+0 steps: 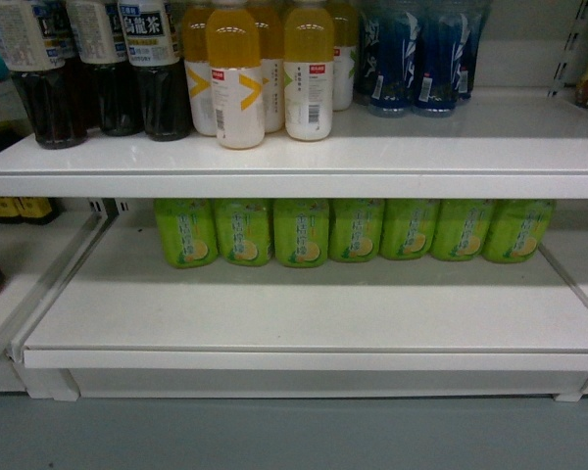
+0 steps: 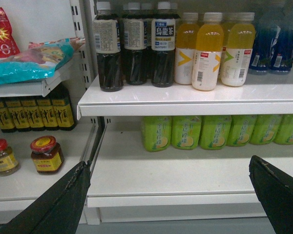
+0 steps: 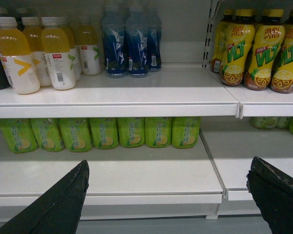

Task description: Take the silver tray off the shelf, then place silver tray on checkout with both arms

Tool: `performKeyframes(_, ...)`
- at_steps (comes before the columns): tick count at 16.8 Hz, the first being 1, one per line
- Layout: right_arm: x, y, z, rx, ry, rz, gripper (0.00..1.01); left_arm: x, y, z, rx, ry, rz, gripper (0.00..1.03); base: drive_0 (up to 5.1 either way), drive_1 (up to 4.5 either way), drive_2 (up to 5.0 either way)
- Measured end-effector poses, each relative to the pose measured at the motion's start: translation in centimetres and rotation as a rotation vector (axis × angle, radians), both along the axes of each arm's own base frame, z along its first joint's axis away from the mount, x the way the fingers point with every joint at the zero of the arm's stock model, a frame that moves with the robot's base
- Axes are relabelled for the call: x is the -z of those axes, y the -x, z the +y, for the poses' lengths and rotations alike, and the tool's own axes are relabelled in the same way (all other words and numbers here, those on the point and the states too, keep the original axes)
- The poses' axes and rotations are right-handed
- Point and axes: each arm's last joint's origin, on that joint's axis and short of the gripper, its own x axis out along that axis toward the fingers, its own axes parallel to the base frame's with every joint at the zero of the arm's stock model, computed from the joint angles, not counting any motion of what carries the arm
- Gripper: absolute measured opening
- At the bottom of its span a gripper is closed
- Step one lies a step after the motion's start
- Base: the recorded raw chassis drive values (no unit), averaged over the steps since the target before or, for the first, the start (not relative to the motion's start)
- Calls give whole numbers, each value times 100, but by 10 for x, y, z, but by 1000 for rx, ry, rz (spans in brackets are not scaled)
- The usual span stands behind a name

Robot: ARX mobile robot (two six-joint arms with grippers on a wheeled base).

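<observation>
I see two white shelf boards ahead of my left pincer point(image 2: 171, 195). On the upper shelf point(image 1: 372, 157), above and beyond its spread fingers, stand dark tea bottles point(image 1: 98, 69), orange juice bottles point(image 1: 265, 73) and blue bottles point(image 1: 416, 59). On the lower shelf point(image 1: 304, 313), just past the fingers, a row of green bottles point(image 1: 353, 230) lines the back; its front lies bare.

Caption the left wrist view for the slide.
Open left gripper facing white shelf of dark tea and orange drink bottles.
</observation>
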Motion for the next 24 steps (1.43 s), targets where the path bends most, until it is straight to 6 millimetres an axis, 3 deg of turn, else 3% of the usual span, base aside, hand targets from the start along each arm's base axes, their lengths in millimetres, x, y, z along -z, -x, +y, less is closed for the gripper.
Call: performKeyframes(24, 0, 0, 0, 0, 0, 2, 98, 0, 0, 0, 0, 0, 3, 98, 0, 0, 0)
